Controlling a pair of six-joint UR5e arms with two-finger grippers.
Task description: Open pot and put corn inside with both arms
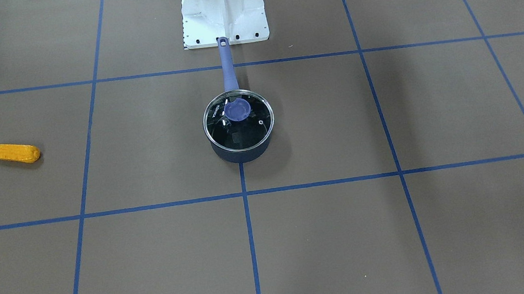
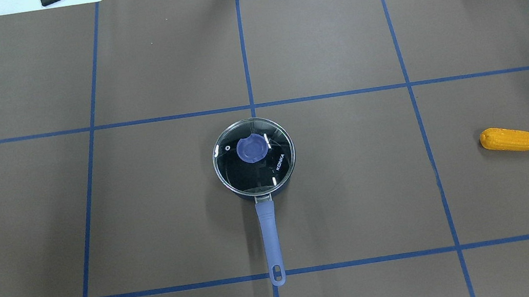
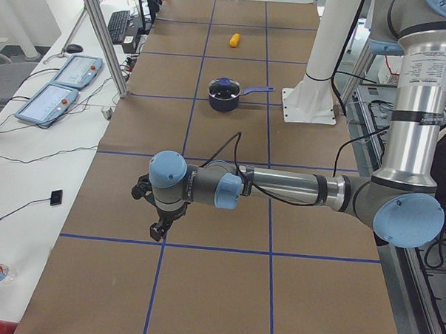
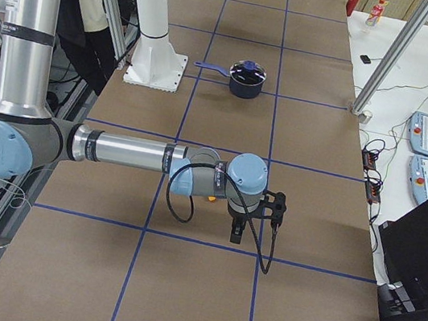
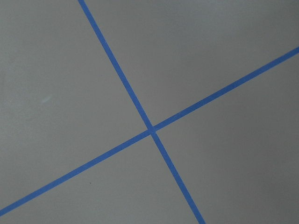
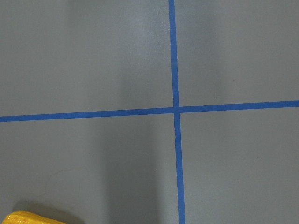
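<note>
Round navy pot [image 1: 241, 155] under a glass lid [image 1: 241, 132], mid-frame; bumpy orange corn [image 1: 13, 153] far left. Left tool [image 3: 157, 228] and right tool [image 4: 238, 231]: apart.

a small dark navy saucepan [image 2: 268, 231] sat upright at the centre of the overhead view, its long periwinkle handle pointing straight down the frame. a round glass lid with a purple knob [image 2: 257, 170] sat closed on it. a small orange-yellow bumpy toy corn cob [image 2: 510, 139] lay on its side at mid-right, well apart.
</note>
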